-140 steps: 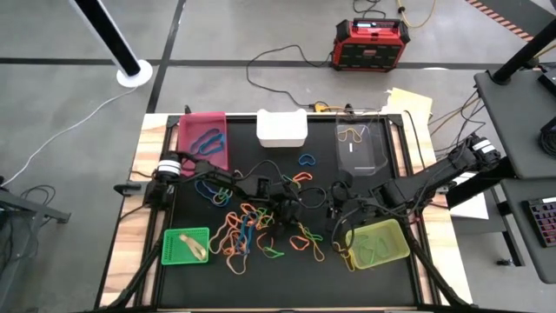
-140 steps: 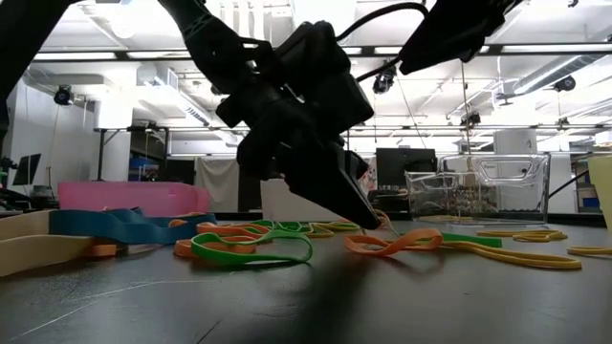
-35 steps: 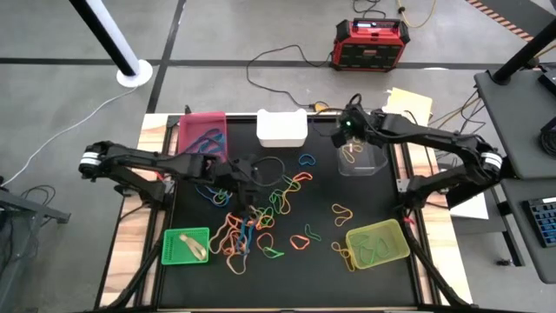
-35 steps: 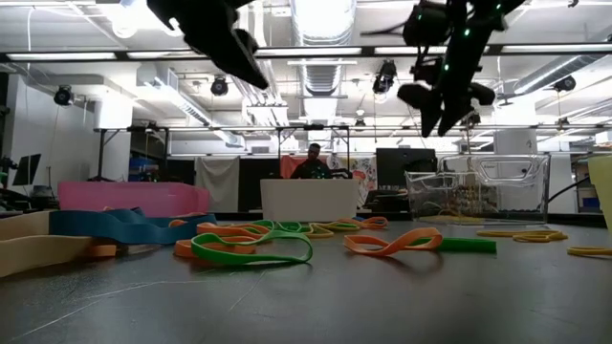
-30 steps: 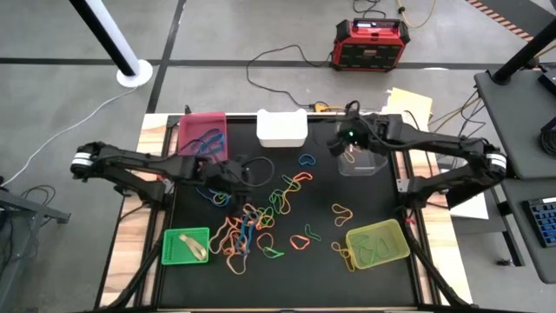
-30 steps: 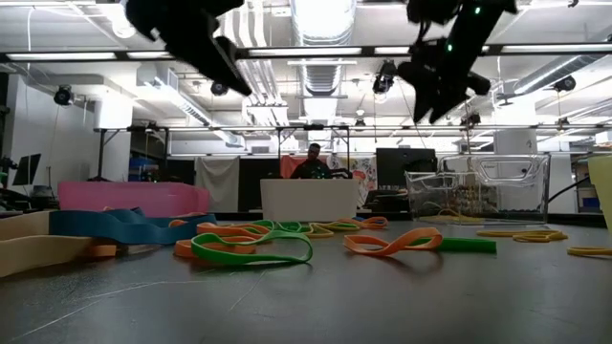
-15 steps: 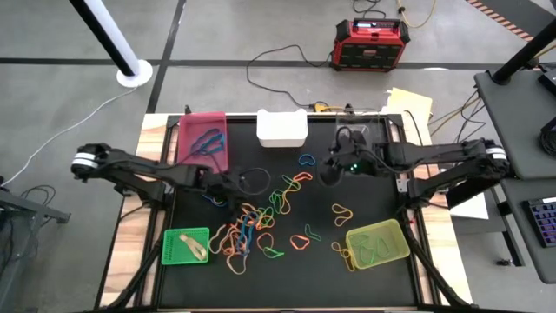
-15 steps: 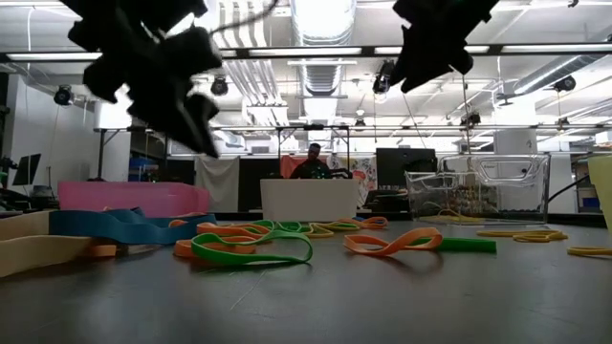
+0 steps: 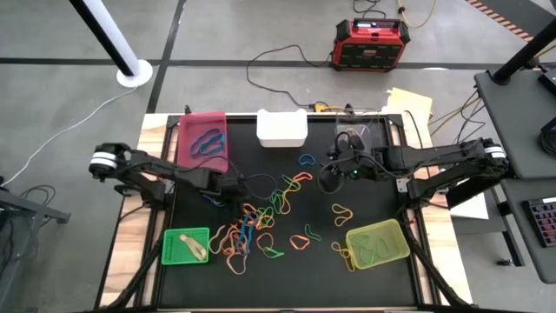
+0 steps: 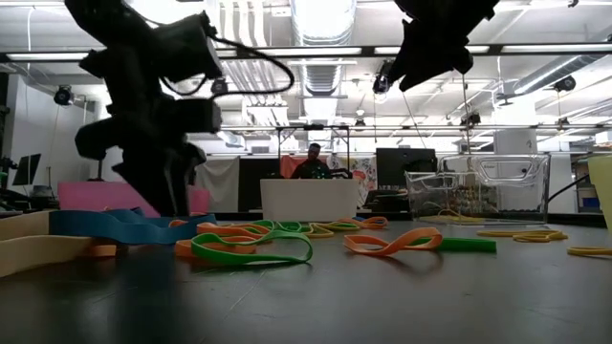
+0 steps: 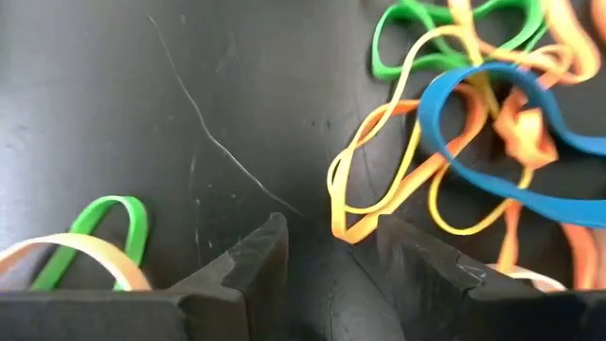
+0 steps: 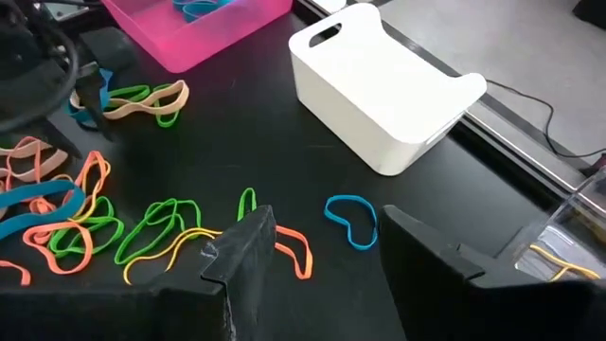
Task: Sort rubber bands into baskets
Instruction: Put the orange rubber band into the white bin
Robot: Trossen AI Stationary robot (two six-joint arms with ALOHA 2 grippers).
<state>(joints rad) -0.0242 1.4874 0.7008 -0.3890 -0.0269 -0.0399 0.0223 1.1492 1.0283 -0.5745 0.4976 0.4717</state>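
Left gripper (image 11: 327, 248) is low over the pile (image 9: 252, 222) mid-table, fingers apart astride an orange band (image 11: 355, 204), so I'm mid-pick and next must close and lift; right gripper (image 9: 327, 176) waits open, empty.

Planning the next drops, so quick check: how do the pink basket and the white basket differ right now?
Colour: the pink basket is translucent magenta, the white basket opaque white. Contents: blue rubber bands lie in the pink basket; none show in the white basket from above. Position: the pink basket sits at the mat's far left corner, the white basket beside it toward the middle. Both are small rectangular baskets along the mat's far edge.
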